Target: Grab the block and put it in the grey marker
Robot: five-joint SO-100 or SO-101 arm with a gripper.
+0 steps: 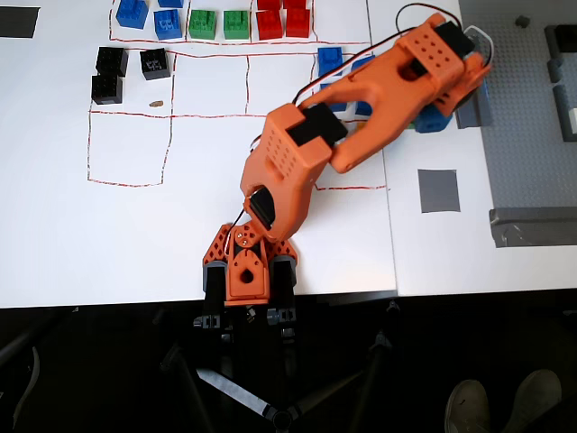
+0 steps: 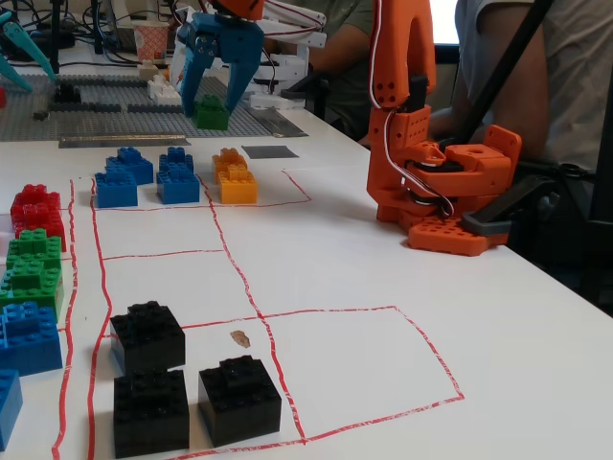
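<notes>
Blue gripper (image 2: 213, 94) is clamping the green block (image 2: 212, 112), a small studded brick, holding it in the air at the far side of the table, above and left of the grey marker (image 2: 269, 151) in the fixed view.
</notes>
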